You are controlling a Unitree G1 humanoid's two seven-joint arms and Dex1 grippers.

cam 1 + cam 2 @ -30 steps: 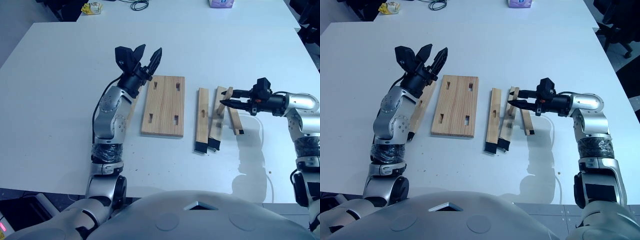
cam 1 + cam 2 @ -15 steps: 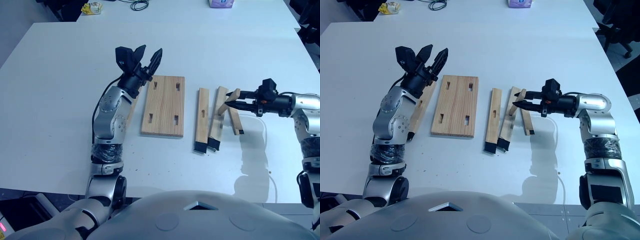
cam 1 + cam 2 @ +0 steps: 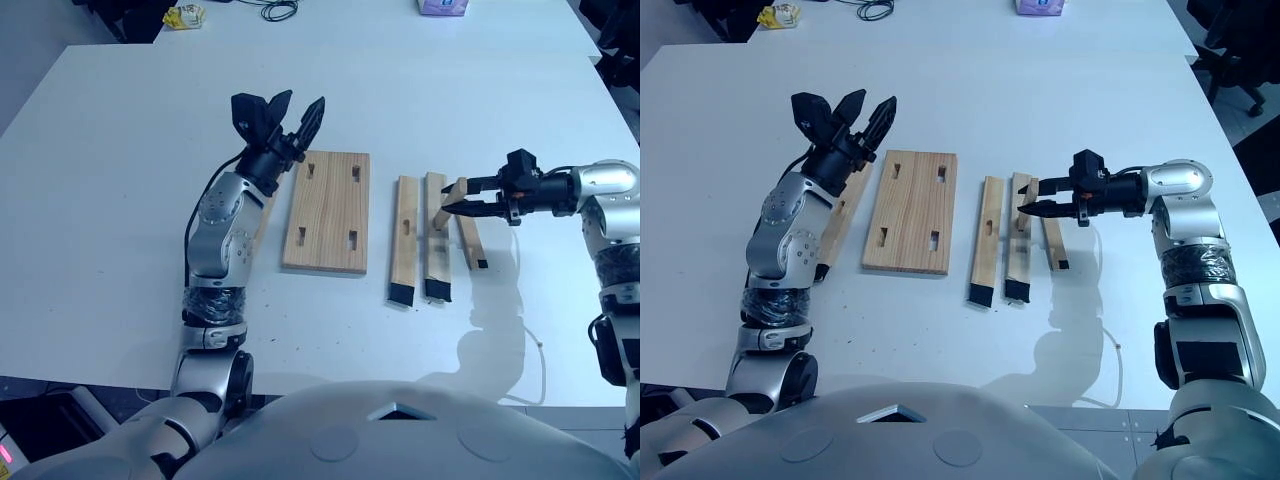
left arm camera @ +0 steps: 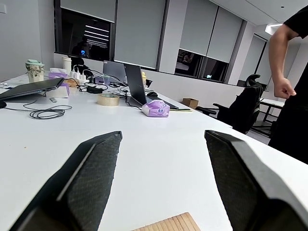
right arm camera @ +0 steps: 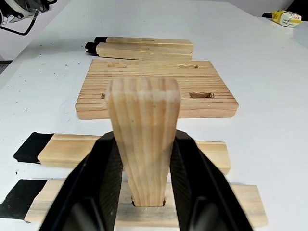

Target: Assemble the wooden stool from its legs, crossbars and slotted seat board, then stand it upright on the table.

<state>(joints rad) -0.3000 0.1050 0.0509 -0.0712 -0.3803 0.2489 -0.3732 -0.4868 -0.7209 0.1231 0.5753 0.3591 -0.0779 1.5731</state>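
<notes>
Crossbar (image 5: 144, 137) stands upright, clamped by the right gripper (image 3: 447, 205), its lower end in the slot of a leg (image 3: 435, 250) lying just right of the seat board (image 3: 327, 212); best pressed straight down, kept square, while the left gripper (image 3: 300, 100) hangs wide open, empty.

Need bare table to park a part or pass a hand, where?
Bare: table left of the left gripper; far strip beyond the seat board; near edge before the legs. Crowded: seat board to right gripper, whose fingers clamp a crossbar over close-lying legs.
</notes>
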